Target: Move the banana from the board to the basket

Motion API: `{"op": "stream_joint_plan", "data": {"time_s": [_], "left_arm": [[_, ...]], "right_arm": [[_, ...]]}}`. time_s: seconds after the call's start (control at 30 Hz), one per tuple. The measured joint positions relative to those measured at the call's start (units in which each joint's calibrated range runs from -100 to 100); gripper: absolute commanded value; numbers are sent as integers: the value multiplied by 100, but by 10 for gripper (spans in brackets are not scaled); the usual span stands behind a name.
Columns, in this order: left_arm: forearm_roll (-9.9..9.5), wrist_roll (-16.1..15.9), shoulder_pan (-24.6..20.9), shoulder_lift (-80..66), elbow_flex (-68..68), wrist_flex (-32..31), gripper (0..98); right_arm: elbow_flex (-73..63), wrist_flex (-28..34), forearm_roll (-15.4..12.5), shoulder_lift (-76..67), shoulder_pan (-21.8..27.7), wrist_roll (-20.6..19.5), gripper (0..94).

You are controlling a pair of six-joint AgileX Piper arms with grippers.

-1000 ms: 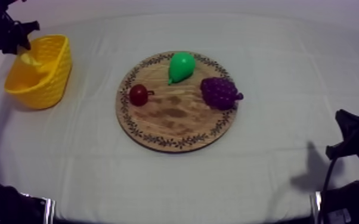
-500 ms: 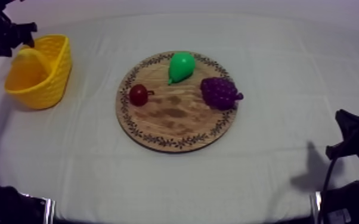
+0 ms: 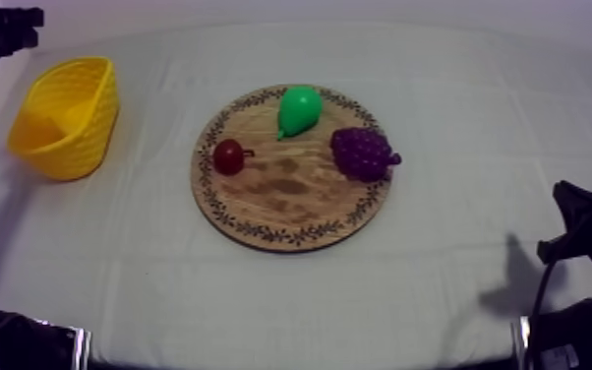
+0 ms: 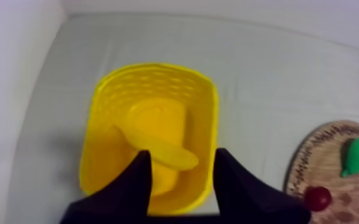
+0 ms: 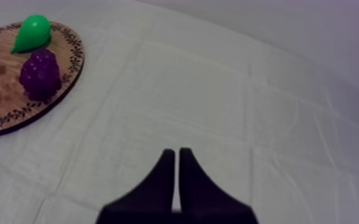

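On the surface point(image 3: 477, 108), the board point(image 3: 290, 192) sits well apart from the basket point(image 4: 158, 67), where the banana point(image 4: 161, 152) lies. Left jaws hang wide apart, empty, above it; right jaws are pressed together on nothing. Best lift the left arm straight, clear of the rim.

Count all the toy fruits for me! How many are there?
4. The pear, the bunch of grapes and the small red fruit sit on the wooden board; the banana lies in the yellow basket. None looks hidden.
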Motion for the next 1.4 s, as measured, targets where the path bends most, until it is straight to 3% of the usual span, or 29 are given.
{"op": "stream_joint_plan", "data": {"time_s": [0.17, 0.37, 0.63, 0.8, 1.4], "left_arm": [[148, 93, 116, -1094, 481, 121, 209], [165, 122, 135, -2476, 1209, 83, 104], [278, 124, 145, -4198, 2587, -688, 20], [283, 247, 117, -5271, 3836, -1359, 4], [409, 541, -117, -7296, 6875, -2173, 1]], "right_arm": [[0, 0, 0, 0, 0, 0, 6], [0, 0, 0, 0, 0, 0, 6], [0, -7, 0, 0, 0, 0, 6], [0, -7, 0, 0, 0, 0, 6], [0, -7, 0, 0, 0, 0, 6]]}}
